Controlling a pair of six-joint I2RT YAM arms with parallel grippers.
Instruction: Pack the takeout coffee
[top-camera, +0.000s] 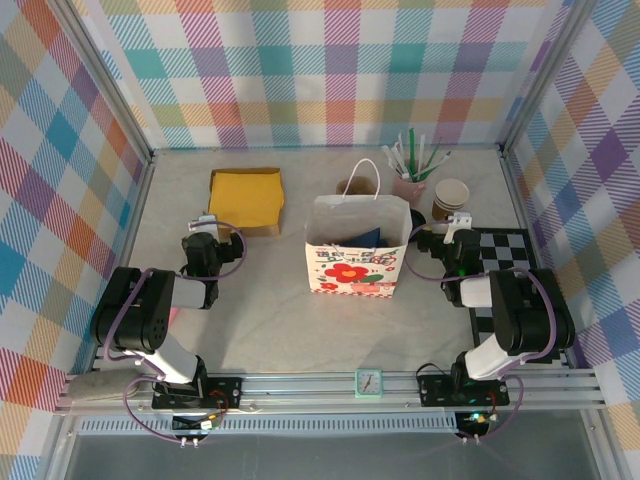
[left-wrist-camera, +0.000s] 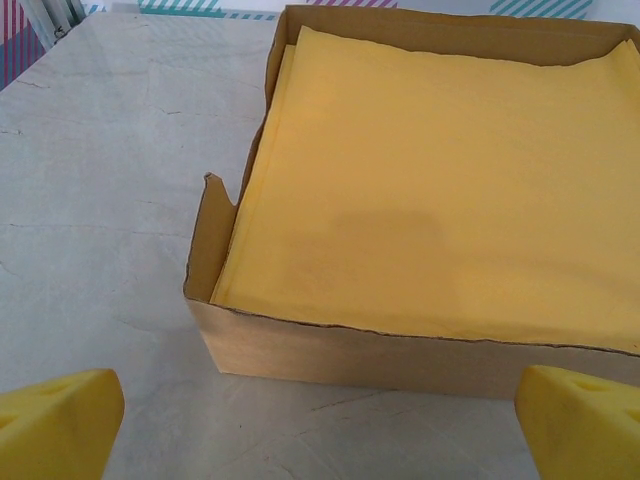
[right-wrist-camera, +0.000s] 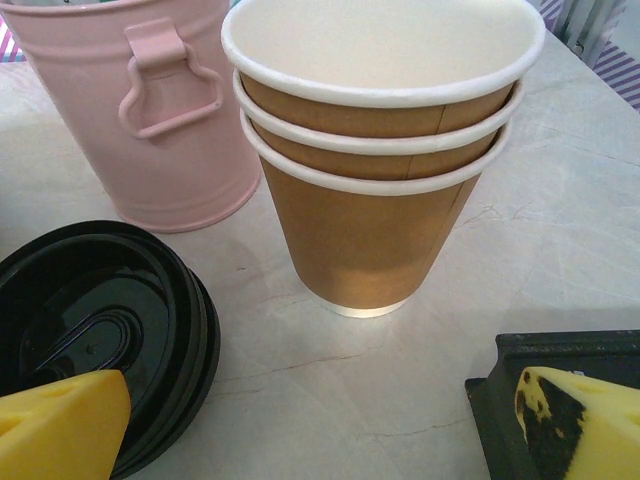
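The takeout coffee is hidden from me; a brown round thing stands behind the bag, mostly covered, and I cannot tell what it is. The white flowered paper bag stands upright and open mid-table. My left gripper is open, its yellow fingertips wide apart just in front of a cardboard box of yellow napkins. Over at the right, my right gripper is open facing a stack of lidless brown cups. A stack of black lids lies by its left finger.
A pink bucket of straws and utensils stands left of the cups. A black checkered mat lies at the right, its corner by my right finger. A small clock sits on the front rail. Plaid walls close three sides.
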